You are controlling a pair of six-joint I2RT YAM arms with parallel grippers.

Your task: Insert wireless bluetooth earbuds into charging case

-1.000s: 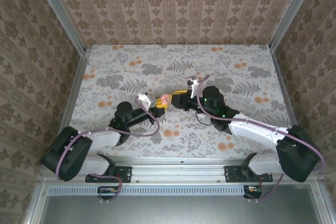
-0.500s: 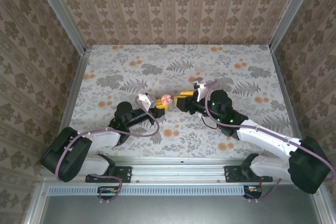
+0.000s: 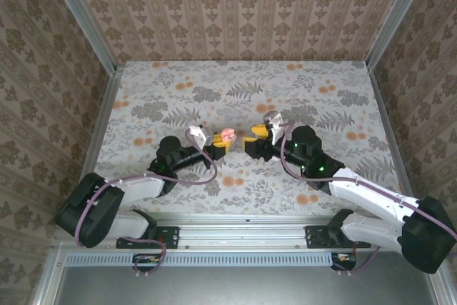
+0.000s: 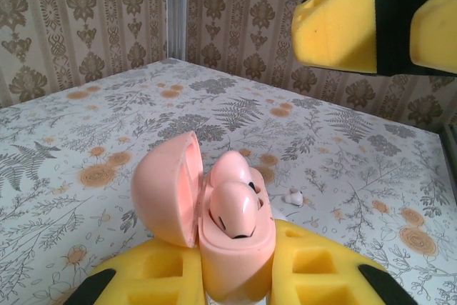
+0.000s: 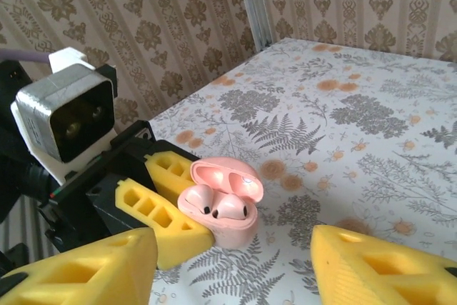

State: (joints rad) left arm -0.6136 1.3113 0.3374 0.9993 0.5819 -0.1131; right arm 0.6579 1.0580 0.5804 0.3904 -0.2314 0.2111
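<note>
charging case [image 4: 235, 258]: pink, not white; it stands upright between the left gripper's yellow pads, mid-table in the top view.
lid [image 4: 168, 187]: hinged open and tipped away to one side, so the mouth faces up.
earbuds [image 4: 232, 208]: two pink buds sit side by side in the wells, apparently fully home.
left gripper [image 3: 218, 145]: clamped on the lower body of the case.
right gripper [image 3: 255, 137]: jaws apart and holding nothing. It is higher than the case and just to its right, with a clear gap between them.
key relation: the case lies straight ahead of the right gripper's fingers with its long axis vertical. The left arm holds it and the right is the free one, so shutting the lid likely falls to the right.
white speck [image 4: 293, 196]: on the table [image 3: 178, 91] beyond the case, too small to identify.
change: a second ago the right gripper was nearer the case. It has since drawn back to the right and opened wider. The left grip is unchanged.
</note>
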